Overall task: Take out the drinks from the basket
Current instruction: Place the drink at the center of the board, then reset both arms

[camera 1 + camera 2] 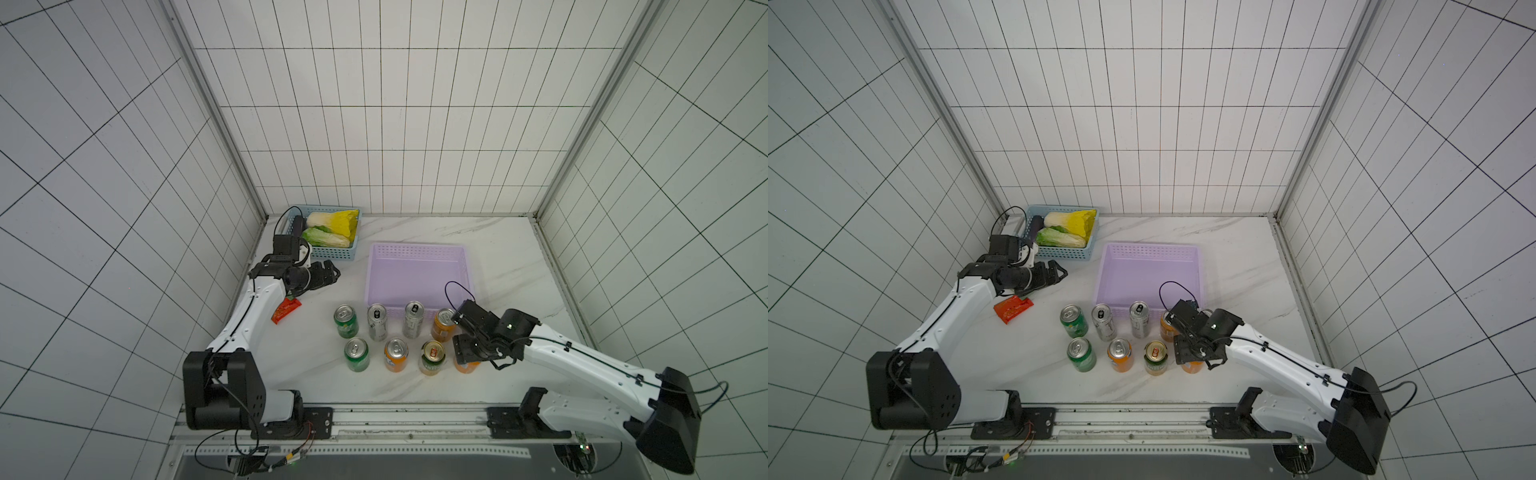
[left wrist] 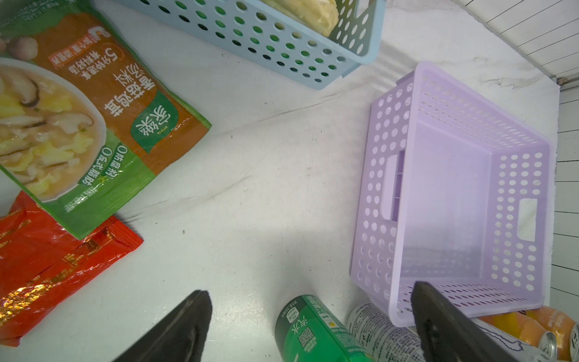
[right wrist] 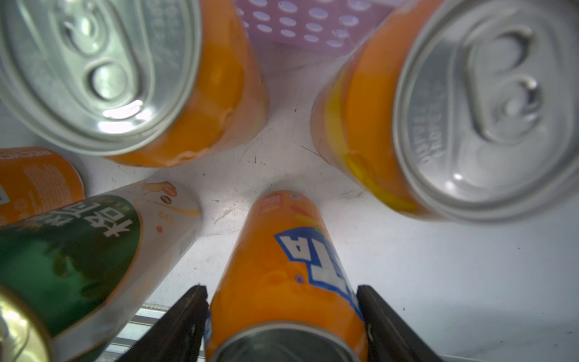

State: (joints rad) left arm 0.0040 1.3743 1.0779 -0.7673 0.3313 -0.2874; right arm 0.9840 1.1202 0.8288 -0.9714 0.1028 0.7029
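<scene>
2 right gripper (image 3: 282, 290) jaws closely flank orange can (image 3: 283, 250).

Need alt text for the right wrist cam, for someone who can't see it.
An orange can stands upright on the white table between the black fingers of the right gripper; whether they touch it is unclear. Beyond it stand two more orange cans with silver tops, a dark green can beside it, and the lilac basket farthest off.
</scene>
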